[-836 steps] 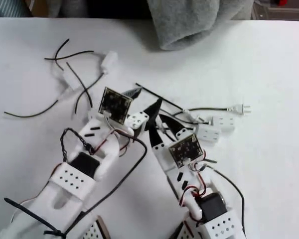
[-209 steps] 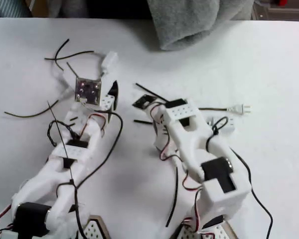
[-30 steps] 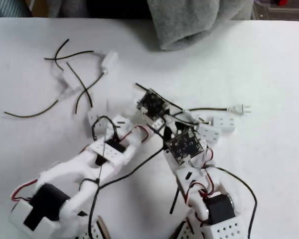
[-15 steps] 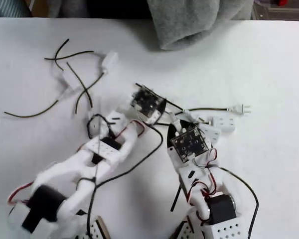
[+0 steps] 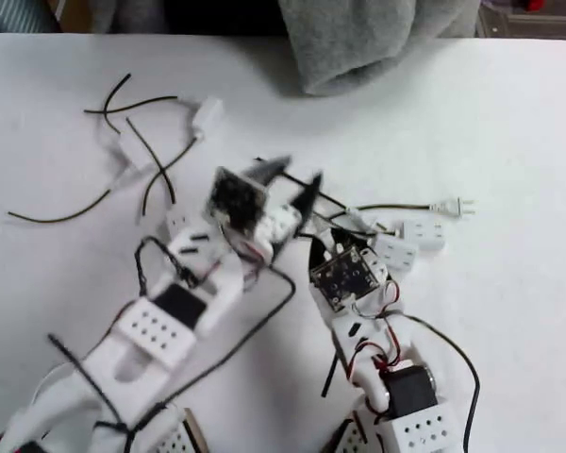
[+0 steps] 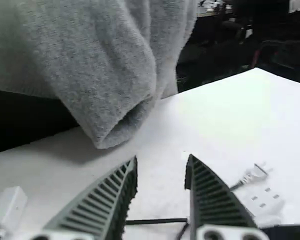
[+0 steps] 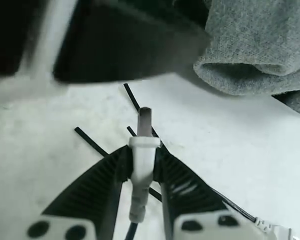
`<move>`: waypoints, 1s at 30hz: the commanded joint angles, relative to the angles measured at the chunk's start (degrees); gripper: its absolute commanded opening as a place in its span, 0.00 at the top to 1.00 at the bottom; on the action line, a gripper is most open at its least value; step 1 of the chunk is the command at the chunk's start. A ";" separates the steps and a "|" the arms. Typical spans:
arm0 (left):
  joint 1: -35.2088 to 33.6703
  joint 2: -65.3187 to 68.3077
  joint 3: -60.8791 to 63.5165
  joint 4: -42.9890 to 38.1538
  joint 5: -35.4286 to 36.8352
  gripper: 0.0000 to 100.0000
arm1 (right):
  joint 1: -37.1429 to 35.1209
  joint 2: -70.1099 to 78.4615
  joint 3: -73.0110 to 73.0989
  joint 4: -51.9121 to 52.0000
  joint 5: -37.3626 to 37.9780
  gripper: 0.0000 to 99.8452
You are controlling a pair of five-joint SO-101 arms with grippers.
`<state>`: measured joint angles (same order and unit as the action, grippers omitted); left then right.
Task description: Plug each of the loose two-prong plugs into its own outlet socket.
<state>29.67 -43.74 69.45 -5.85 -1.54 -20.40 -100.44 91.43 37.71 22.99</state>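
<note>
My right gripper (image 7: 141,150) is shut on a white two-prong plug (image 7: 142,155), prongs pointing away from the wrist and black cord trailing back between the fingers. In the high view the right gripper (image 5: 323,247) sits mid-table, just left of two white outlet sockets (image 5: 393,252) (image 5: 422,233). My left gripper (image 6: 160,167) is open and empty, raised above the table; in the high view the left gripper (image 5: 297,175) is close beside the right one. A loose plug (image 5: 450,206) lies right of the sockets, also seen as a plug (image 6: 253,173) by a socket (image 6: 262,198).
A grey cloth (image 5: 368,42) drapes over the table's far edge. Several black cords (image 5: 137,142) with white plug pieces (image 5: 208,115) lie at the far left. A thin black cord (image 5: 292,179) crosses the centre. The left arm's blurred body (image 7: 115,45) hangs close over the right gripper.
The left arm has moved a little, with its open fingers now pointing toward the far edge. The right arm has lowered and shifted a little, holding the plug.
</note>
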 commanded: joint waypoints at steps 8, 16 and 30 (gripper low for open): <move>3.21 -5.05 6.24 0.00 0.09 0.83 | -0.57 -0.84 -3.87 3.56 0.18 0.98; 3.21 -4.97 7.65 -0.09 -5.98 0.83 | -0.84 -0.84 -6.68 6.55 0.09 0.98; 3.12 -4.97 8.97 -0.09 -6.33 0.83 | -0.92 -2.86 -13.54 14.81 0.00 0.98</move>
<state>32.48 -48.13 78.33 -6.11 -7.25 -20.75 -102.11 83.69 51.08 22.99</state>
